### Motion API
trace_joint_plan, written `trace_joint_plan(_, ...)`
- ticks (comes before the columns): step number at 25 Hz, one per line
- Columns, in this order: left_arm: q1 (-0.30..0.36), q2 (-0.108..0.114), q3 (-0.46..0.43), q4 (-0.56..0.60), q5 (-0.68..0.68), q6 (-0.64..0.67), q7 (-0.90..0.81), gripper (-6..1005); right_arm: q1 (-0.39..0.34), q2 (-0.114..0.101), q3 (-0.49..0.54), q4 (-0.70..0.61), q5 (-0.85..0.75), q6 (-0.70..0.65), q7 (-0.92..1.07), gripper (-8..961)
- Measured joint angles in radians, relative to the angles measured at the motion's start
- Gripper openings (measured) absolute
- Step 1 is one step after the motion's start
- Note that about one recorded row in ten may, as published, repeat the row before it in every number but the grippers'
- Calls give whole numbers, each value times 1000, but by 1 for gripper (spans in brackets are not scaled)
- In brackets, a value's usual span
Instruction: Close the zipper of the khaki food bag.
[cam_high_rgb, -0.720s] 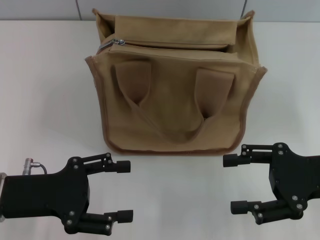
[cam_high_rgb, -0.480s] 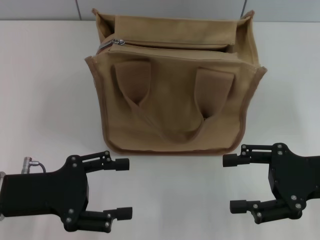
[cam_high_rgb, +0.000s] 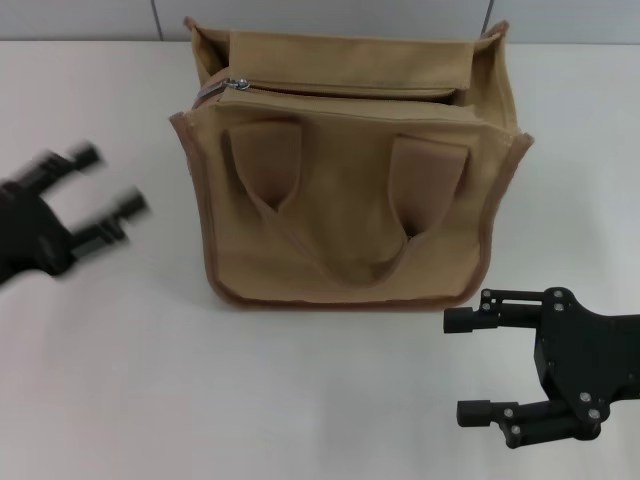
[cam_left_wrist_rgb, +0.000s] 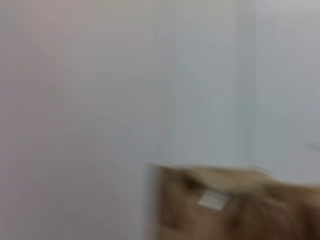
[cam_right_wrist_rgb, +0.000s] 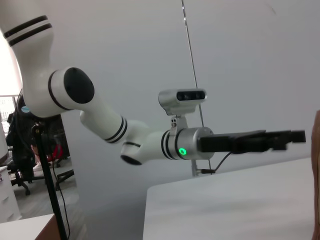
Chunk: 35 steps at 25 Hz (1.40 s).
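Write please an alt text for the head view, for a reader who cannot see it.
A boxy tan canvas food bag stands on a white table, its zipper's silver metal pull tab at the end towards the robot's left. The black left gripper, open, is beside the bag; the black right gripper, open, is near its front corner.

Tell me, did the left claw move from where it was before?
Yes. The left gripper has swung up and outward, from near the bag's front bottom corner to level with its middle, farther off its left side. The bag hasn't shifted.
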<state>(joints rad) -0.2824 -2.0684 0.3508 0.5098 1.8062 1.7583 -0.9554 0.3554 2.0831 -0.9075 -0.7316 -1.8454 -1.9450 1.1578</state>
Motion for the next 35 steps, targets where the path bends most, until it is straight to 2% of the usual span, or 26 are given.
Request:
trace_joint_plan(2,-7,-1,-84,-23,-10,-53,3,840,2,0,0,10,2,0,-12,776)
trace_joint_plan(4,-19,-2,-106,-38,-8,-112,1,840,5,1,0,21,3,0,-24,776)
trace_joint_plan(10,-65,-4,-42,-78,-1,-192,-4,840,14,2,-1,49,5,0,-33,776)
trace_joint_plan(15,-121,-6,60,-111,-6,-203,6,841,6,1,-1,55,15,0,-38,776)
trace_joint_plan(22,-166,-9,63,-148,-56,-205,8,841,4,0,5,76,16,0,-48,776)
trace_joint_plan(30,-169,-11,61,-160,-115,-218,10,841,-1,-1,38,103,16,-12,-73,776)
trace_joint_plan(35,-165,-10,61,-195,-149,-231,70,840,-1,-1,46,109,16,-12,-83,776)
